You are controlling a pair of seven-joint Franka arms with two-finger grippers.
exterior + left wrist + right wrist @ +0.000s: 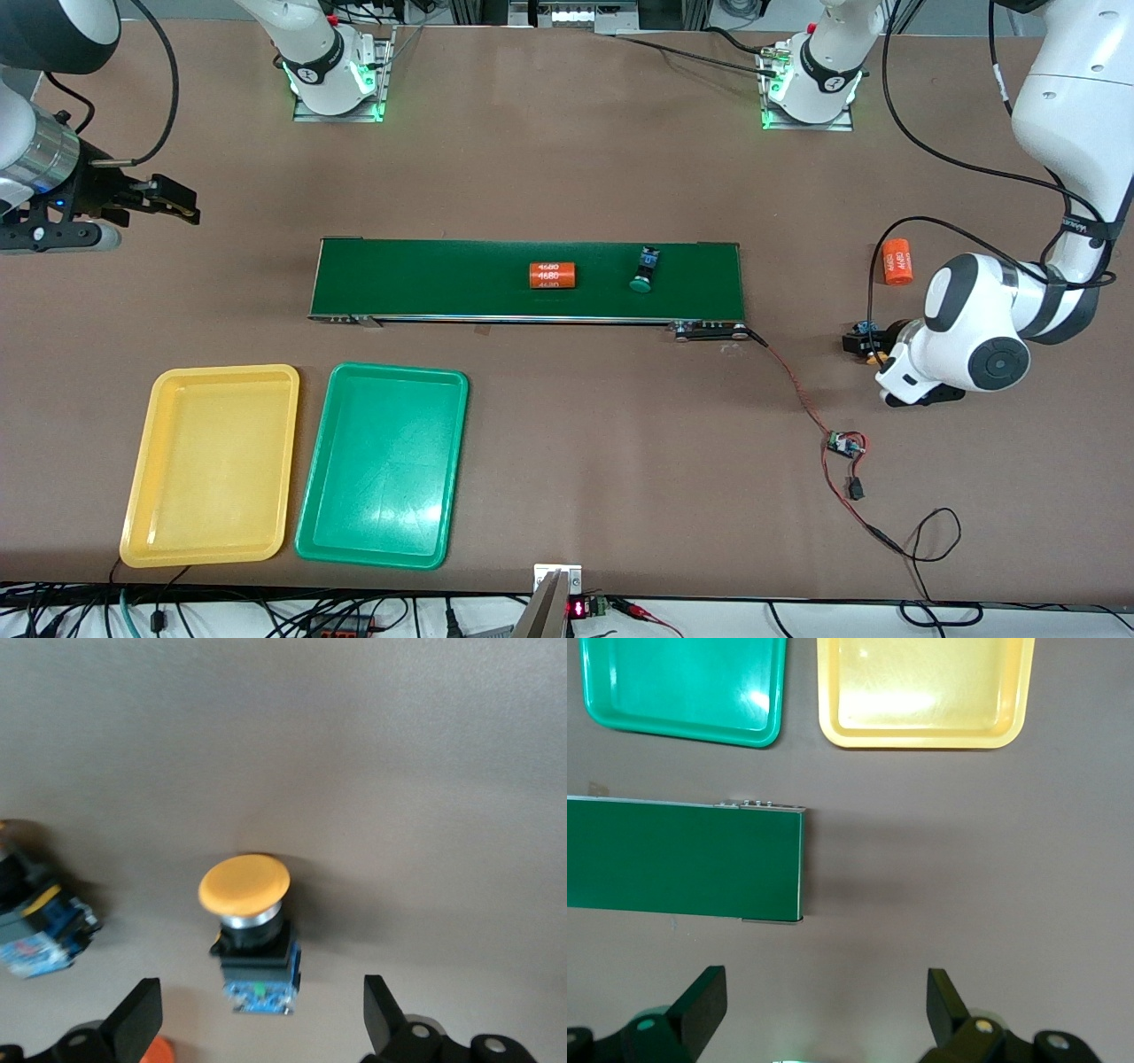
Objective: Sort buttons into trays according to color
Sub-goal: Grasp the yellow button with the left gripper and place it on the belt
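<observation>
A green-capped button (645, 270) lies on the dark-green conveyor belt (425, 275). On the bare table at the left arm's end lies a yellow-orange-capped button (248, 921) on its side, with another button (35, 935) beside it. My left gripper (263, 1001) hangs low over the yellow-orange button, open, its fingers standing wide on either side of the button's blue base without touching it. In the front view the left arm's wrist hides most of this spot (864, 341). My right gripper (188, 206) waits open and empty above the table at the right arm's end. The yellow tray (213, 465) and green tray (383, 465) lie side by side, nearer the front camera than the belt.
An orange "4680" cylinder (553, 276) lies on the belt beside the green button. Another orange cylinder (897, 260) lies on the table close to the left arm. A red-black cable with a small circuit board (843, 443) runs from the belt's end toward the table's front edge.
</observation>
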